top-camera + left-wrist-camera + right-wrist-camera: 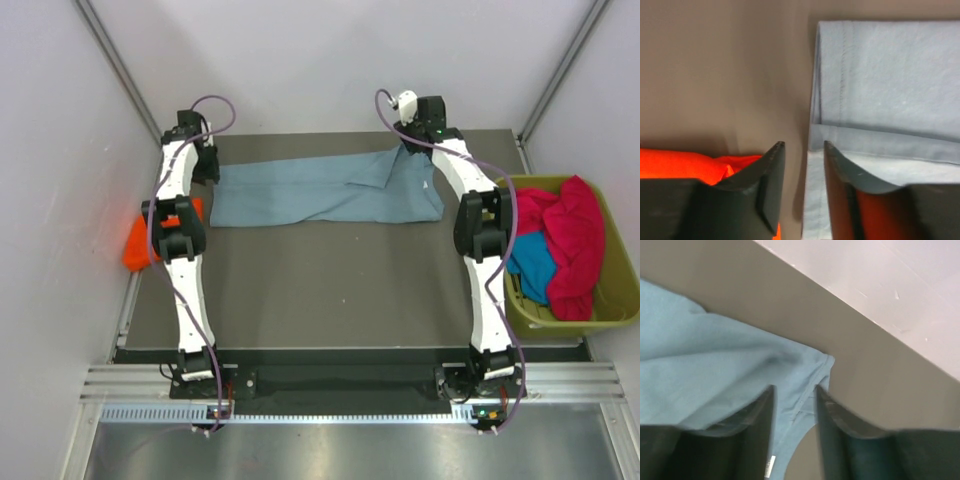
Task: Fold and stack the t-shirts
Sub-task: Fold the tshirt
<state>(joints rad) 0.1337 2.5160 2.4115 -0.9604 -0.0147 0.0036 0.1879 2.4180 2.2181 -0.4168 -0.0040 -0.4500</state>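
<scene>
Grey-blue t-shirt (320,190) lies spread flat on the far part of the table (330,290), spanning from one gripper to the other. Left gripper (803,145): fingers slightly apart, holding nothing; one finger over the shirt's folded left edge, the other over bare table. Right gripper (794,388): fingers slightly apart, shirt's corner showing in the gap; contact unclear. Orange-red t-shirt (680,165) sits bunched on the near side and to the left of the left gripper. Well right of the right arm, crimson-pink t-shirt (575,235) and teal t-shirt (535,262) are heaped in the olive bin (620,300).
</scene>
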